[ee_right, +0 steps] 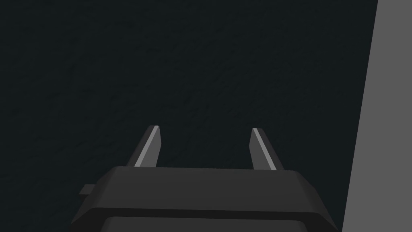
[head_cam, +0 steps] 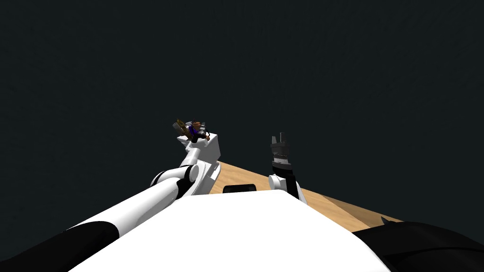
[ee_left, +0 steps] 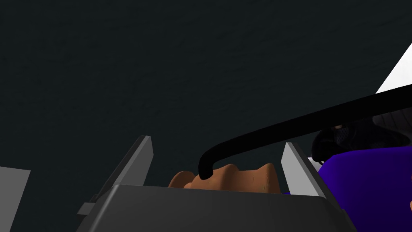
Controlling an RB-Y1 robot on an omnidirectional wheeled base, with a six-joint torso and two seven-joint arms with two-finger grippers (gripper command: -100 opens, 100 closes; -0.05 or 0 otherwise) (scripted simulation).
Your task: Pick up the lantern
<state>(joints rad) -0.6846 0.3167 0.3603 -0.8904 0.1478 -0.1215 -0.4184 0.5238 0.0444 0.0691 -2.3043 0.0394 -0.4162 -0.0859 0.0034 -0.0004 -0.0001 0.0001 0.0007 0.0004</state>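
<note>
Left gripper (ee_left: 218,141) is open at the lantern (ee_left: 233,179) and holds nothing, fingers spread wide near its brown cap beside the black handle (ee_left: 281,129). Right gripper (ee_right: 205,128) is spread and empty. Lantern judged light, rigid and fragile.

It is some indoor room, its kind unclear. A dark flat surface (head_cam: 283,56) looms ahead. Light wooden boards (head_cam: 326,205) lie below.

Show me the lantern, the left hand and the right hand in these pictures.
lantern (ee_left: 241,177): left wrist view, on its brown part, low between the hand's fingers.
left hand (ee_left: 218,143): left wrist view, midway between its fingertips.
right hand (ee_right: 206,129): right wrist view, midway between its fingertips.
</note>
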